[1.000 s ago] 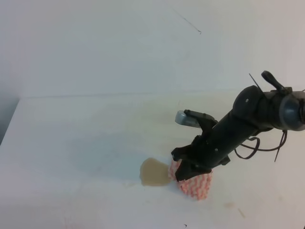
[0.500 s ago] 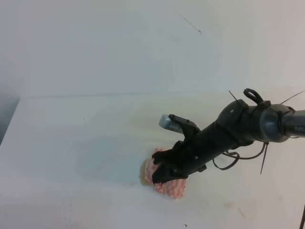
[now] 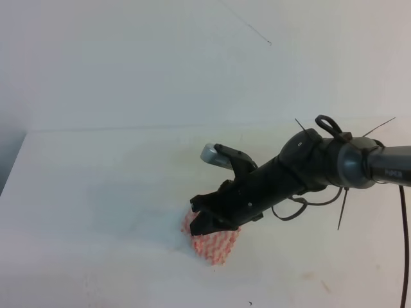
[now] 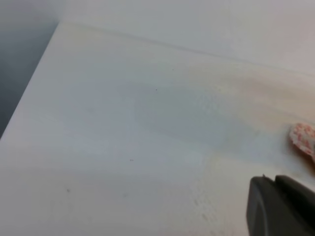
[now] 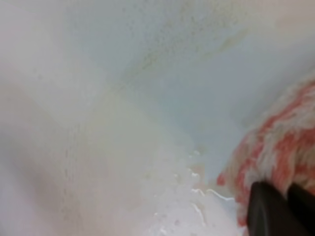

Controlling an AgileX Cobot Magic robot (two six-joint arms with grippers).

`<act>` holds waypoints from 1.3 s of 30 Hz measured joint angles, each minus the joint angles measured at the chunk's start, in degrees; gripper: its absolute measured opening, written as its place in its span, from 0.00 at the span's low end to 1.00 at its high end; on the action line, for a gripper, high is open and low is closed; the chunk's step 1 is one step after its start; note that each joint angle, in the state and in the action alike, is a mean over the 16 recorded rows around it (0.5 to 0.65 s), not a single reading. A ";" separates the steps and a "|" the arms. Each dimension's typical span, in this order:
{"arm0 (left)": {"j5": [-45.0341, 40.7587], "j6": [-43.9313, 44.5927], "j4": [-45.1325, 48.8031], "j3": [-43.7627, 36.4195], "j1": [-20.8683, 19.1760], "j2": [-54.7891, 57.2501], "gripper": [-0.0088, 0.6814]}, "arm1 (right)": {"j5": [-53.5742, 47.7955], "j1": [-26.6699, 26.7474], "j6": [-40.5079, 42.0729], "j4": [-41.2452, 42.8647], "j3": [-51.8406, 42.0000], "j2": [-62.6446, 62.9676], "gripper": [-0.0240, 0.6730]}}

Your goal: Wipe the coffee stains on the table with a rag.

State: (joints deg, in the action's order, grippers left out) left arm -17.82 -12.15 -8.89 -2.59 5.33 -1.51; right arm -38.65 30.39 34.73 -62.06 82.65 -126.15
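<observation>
**Rag pressed on the surface by the right hand**

The rag [image 3: 210, 244], pink and white, is seen in the lower middle of the white surface [image 3: 96, 192] in the high view, at about 6 o'clock from the centre. It is held by the right hand [image 3: 209, 223], whose dark fingers are closed tight on its upper part, and it is pressed down on the surface. The right arm is stretched in from about 3 o'clock. The rounded coffee stain is not seen in the high view; the rag lies over that place. In the right wrist view the rag [image 5: 280, 147] is shown at about 4 o'clock, above the two dark fingertips [image 5: 268, 211], and thin wet traces [image 5: 197, 196] are noticed on the surface just beside it. In the left wrist view only a dark part of the left hand [image 4: 278, 206] is seen at about 5 o'clock; how far it is open cannot be told. A small piece of the rag [image 4: 302, 137] is visible at 3 o'clock there.
</observation>
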 joint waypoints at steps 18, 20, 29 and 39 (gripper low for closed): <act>0.00 0.00 0.00 0.00 0.00 0.00 0.01 | 4.52 1.10 -0.72 -2.64 1.91 -2.78 0.05; 0.00 0.00 0.00 0.00 0.00 0.00 0.01 | 5.63 0.53 -1.13 -2.92 2.25 -2.85 0.05; 0.00 0.00 0.00 0.00 0.00 0.00 0.01 | 8.08 -3.93 -4.89 -1.92 3.52 -3.11 0.05; -0.06 0.00 0.00 0.16 0.00 0.09 0.01 | 7.34 -9.12 -12.91 7.90 1.79 -0.01 0.05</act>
State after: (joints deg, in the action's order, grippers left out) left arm -17.88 -12.15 -8.89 -2.43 5.32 -1.42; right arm -31.30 21.27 21.82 -54.16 84.45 -126.16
